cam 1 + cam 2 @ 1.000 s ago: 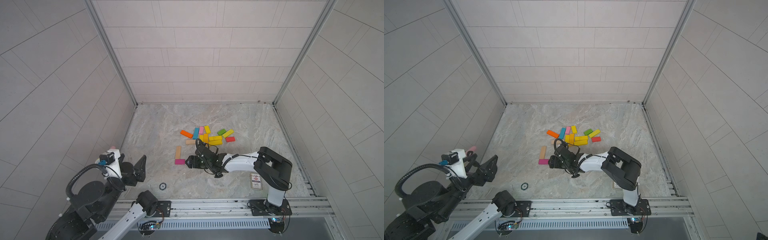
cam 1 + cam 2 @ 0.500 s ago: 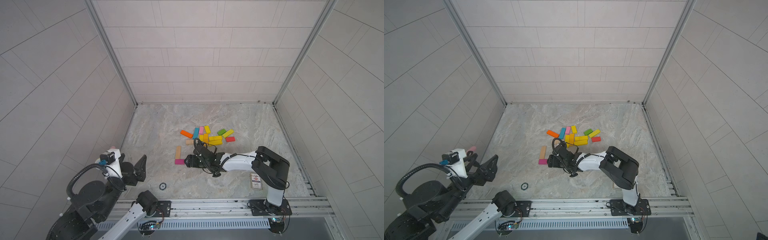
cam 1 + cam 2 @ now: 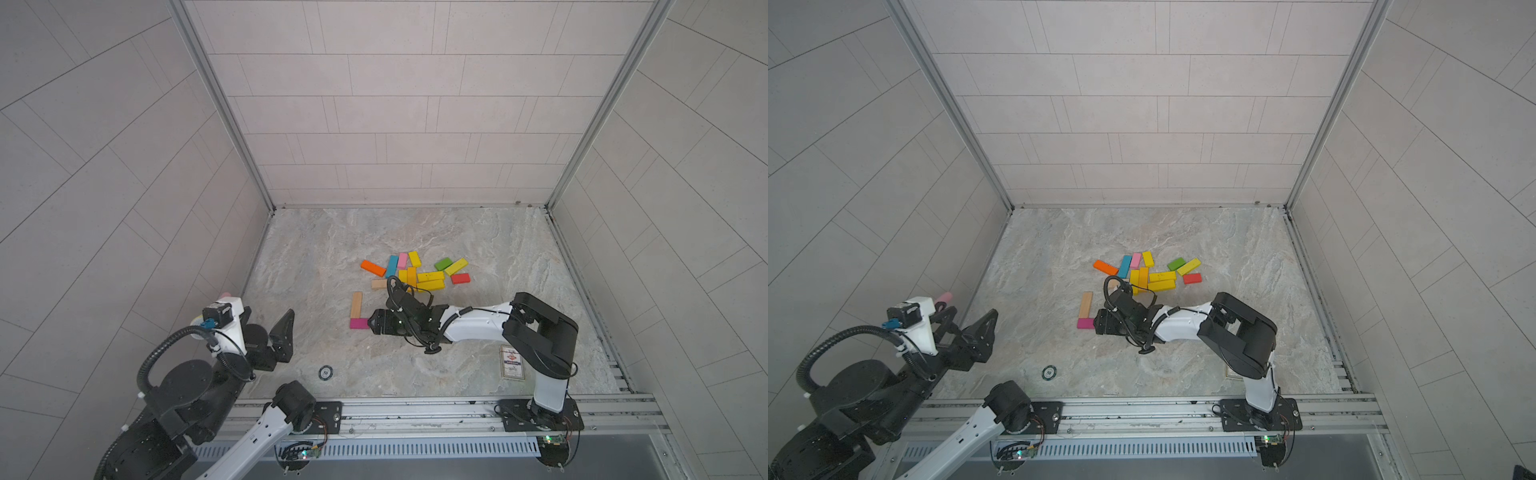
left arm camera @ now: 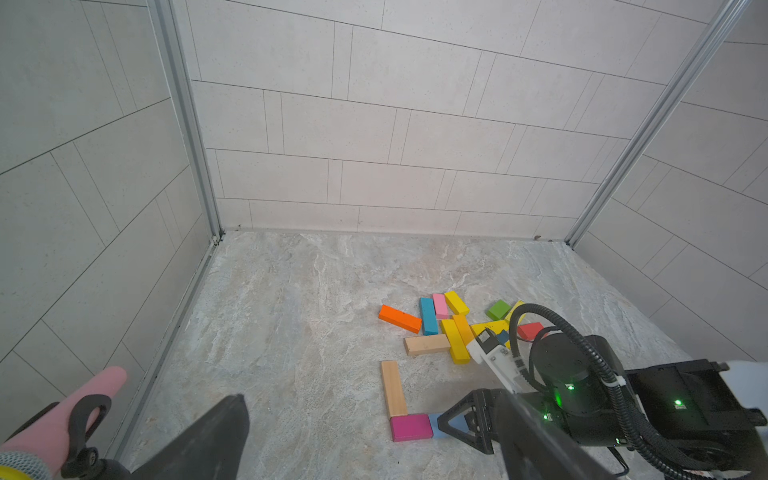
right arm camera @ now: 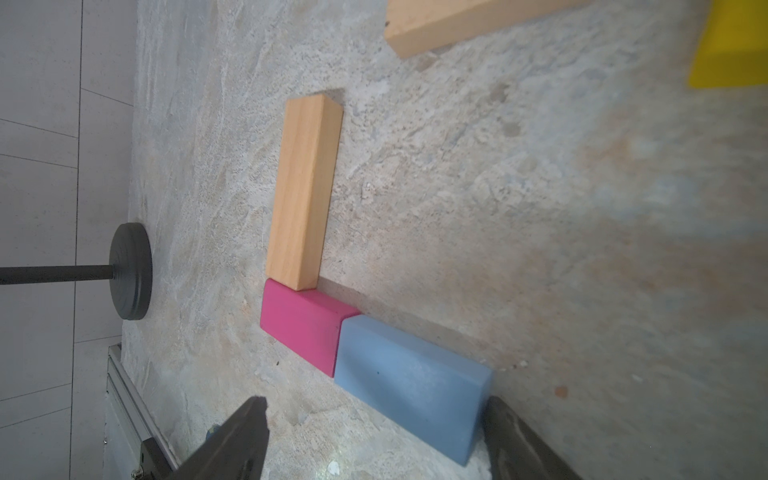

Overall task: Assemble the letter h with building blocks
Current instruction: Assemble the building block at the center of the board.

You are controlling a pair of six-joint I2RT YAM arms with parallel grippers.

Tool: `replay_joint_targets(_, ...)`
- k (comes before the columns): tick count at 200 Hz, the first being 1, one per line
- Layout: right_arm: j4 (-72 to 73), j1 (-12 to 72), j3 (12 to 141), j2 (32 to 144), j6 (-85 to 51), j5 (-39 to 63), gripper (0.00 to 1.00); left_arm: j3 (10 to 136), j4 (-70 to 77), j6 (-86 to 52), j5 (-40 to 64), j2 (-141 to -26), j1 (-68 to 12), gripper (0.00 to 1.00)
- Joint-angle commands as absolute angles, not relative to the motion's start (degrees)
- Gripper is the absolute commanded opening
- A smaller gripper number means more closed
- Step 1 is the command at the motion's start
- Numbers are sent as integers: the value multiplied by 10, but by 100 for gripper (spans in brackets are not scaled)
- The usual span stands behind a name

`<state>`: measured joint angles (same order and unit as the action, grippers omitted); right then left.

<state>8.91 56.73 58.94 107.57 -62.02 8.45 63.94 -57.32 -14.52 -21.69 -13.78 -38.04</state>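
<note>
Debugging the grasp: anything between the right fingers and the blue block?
Nothing visible. The blue block lies between the right gripper's open fingers, butted against the magenta block; one finger is at its free end, the other stands apart.

The grey marbled tabletop (image 3: 478, 249) carries a loose cluster of coloured blocks (image 3: 430, 276) just toward twelve o'clock from its centre. At the cluster's eight o'clock a long plain wooden block (image 3: 356, 305) lies flat, a magenta block (image 3: 359, 323) touching its near end, and a pale blue block (image 5: 411, 382) butts the magenta one at three o'clock. A small round disc (image 3: 326, 372) lies at seven o'clock, a printed card box (image 3: 511, 361) at five.
</note>
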Motion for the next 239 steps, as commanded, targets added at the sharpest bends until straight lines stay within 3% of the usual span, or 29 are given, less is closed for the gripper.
replay_joint_targets(1,71,570,592,1094,-632,75,83,634,-565,-142,-222,-143,-382,100)
replay_joint_targets(90,65,559,582,1071,-628,53,86,631,-563,-140,-221,-143,-383,100)
replay_joint_targets(148,-25,508,553,929,-559,-14,82,632,-564,-158,-190,-169,-383,100)
replay_joint_targets(171,-62,477,522,865,-529,-11,77,617,-553,-190,-133,-209,-382,100)
replay_joint_targets(239,-136,452,440,735,-482,-30,78,521,-363,-319,-1,-428,-382,95)
